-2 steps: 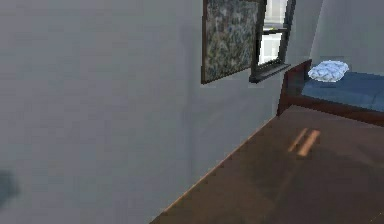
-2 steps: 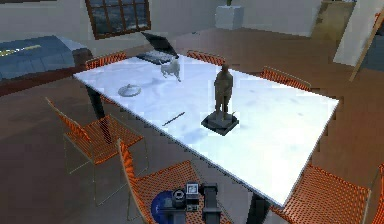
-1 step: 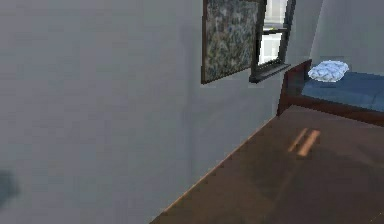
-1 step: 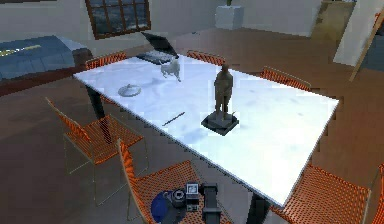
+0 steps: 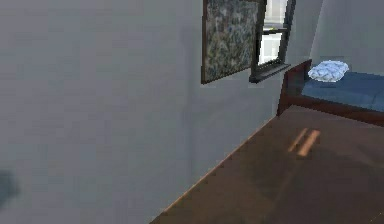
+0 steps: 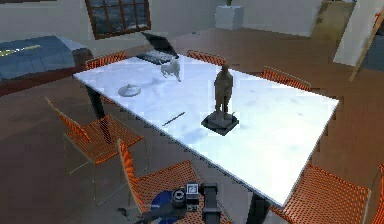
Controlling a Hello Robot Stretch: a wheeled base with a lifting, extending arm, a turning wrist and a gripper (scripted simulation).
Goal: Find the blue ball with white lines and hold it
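Note:
Low in the arm side view, the arm's dark bar (image 6: 213, 207) rises from the bottom edge, with white marked squares at its end. Left of them is my gripper (image 6: 168, 206). A small blue rounded thing (image 6: 155, 205) sits right at the gripper's far end, with an orange mesh chair seat (image 6: 165, 180) behind it. White lines on it cannot be made out. I cannot tell whether the gripper holds it or whether it lies on the chair.
A long white table (image 6: 280, 130) bears a dark statue (image 6: 222, 95), a laptop (image 6: 158, 45), a white object (image 6: 175, 68) and a plate (image 6: 130, 90). Orange chairs (image 6: 95, 135) ring it. The forward view has a grey wall (image 5: 90, 100) close at the left, a framed picture (image 5: 234, 38), a window (image 5: 274, 40) and a blue bed (image 5: 345, 92).

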